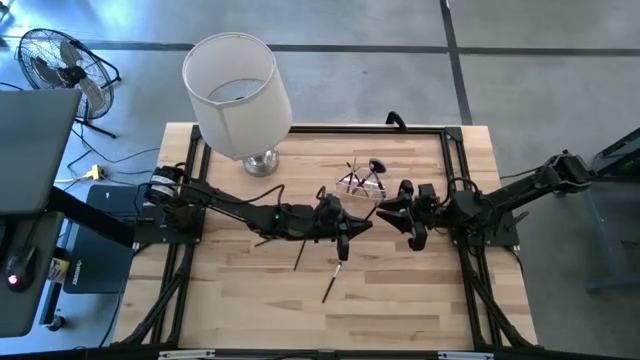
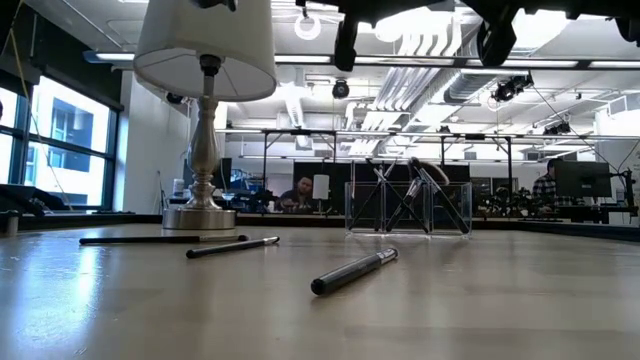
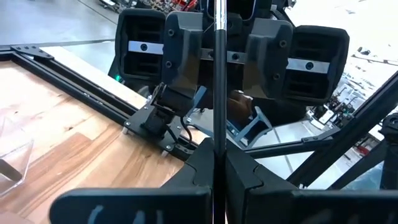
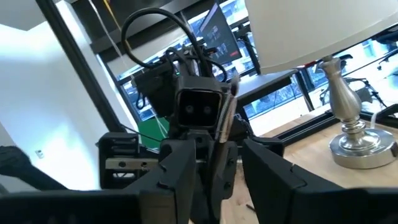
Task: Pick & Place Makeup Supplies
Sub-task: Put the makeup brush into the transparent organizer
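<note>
- Left gripper point(image 1: 342, 238) hangs above the middle of the table point(image 1: 250, 300), clamped shut on a thin dark pencil point(image 3: 218, 74) that it holds out towards the other arm.
- Right gripper point(image 4: 219, 163) faces it at close range, its fingers point(image 4: 180, 168) apart on either side of that same pencil and not touching it, so this looks like a handover in mid-air.
- Biggest risk, I'd say: the left lets go before the right has a firm pinch, and the slim pencil drops to the wood and rolls.
- If the right closes off-centre, the pencil could twist or flick away, or the two sets of fingers could knock together.
- Clear holder point(image 1: 362, 185) near the far edge already has brushes in it; a tilted pencil could catch its rim.
- Loose pencils point(image 2: 352, 271) lie on the table below, under and in front of the left arm.
- No brand, label or writing is readable.
</note>
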`<state>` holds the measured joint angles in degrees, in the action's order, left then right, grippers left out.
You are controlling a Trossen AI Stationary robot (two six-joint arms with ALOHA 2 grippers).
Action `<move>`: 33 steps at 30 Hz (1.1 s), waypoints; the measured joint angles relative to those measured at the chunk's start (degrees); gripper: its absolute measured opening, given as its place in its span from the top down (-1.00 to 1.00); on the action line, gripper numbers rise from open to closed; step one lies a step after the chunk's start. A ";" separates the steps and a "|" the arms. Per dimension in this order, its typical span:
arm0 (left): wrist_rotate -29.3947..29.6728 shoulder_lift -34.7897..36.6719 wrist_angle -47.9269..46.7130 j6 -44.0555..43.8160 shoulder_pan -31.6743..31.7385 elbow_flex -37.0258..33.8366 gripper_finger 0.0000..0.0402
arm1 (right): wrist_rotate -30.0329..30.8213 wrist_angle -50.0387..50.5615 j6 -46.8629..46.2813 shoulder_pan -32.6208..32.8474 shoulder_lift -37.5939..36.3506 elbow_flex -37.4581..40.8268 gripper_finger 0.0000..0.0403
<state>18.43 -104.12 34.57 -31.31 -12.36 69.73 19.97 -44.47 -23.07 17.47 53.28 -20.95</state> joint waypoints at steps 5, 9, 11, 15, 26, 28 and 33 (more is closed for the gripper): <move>-0.02 0.00 0.00 -0.44 0.00 0.00 0.99 | 1.85 -0.12 -0.42 -0.09 0.02 0.00 0.38; 0.17 0.00 -0.05 -0.65 0.00 0.00 0.97 | 4.96 -0.24 -2.40 -0.26 0.48 0.00 0.38; 0.16 -0.04 -0.06 -0.59 0.04 0.00 0.96 | 3.98 -0.68 -2.38 -0.27 1.05 -0.01 0.38; 0.05 -0.04 -0.09 -0.58 0.00 -0.01 0.98 | 4.12 -2.09 -2.13 -0.22 2.76 -0.02 0.38; -0.15 -0.04 -0.10 -0.57 0.00 -0.02 0.98 | 0.80 -7.73 -1.21 -0.26 5.75 -0.07 0.40; -0.06 -0.04 -0.15 -0.58 0.00 -0.02 0.97 | 0.33 -8.33 -0.92 -0.28 5.75 -0.07 0.45; -0.06 -0.04 -0.15 -1.07 0.00 -0.02 0.98 | -1.89 -8.80 -1.53 -1.59 5.75 -0.07 0.68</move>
<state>18.37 -104.16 34.41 -32.38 -12.36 69.71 18.08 -53.27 -24.60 15.88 59.02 -21.02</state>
